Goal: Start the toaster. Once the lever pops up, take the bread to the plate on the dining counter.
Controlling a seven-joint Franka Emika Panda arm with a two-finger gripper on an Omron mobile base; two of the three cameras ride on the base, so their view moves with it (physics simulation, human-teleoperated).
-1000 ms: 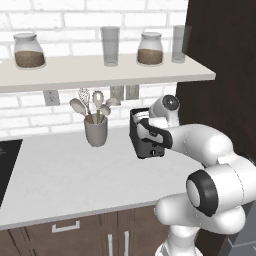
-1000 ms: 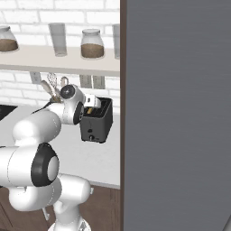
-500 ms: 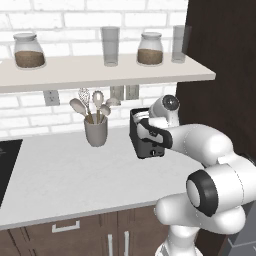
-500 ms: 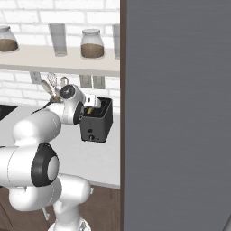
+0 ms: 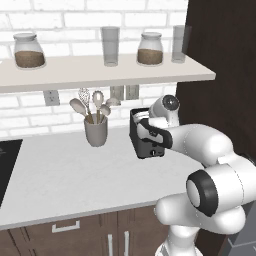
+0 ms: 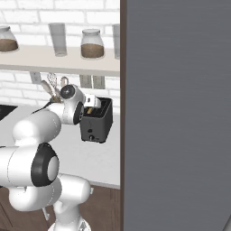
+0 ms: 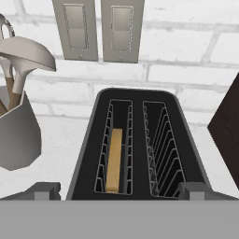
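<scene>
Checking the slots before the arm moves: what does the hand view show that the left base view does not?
Hand view: the tan bread slice upright in the left slot, the right slot empty. Left base view: the white shelf with glass jars, and the white arm reaching the appliance. Both: the boxy black toaster, the grey utensil cup and the wall outlets.

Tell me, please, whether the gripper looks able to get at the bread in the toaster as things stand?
Probably yes: the gripper hangs open right above the toaster, and the bread stands in one slot with nothing over it. It sits low between the wire guides, though, so pinching it may be tight.
</scene>
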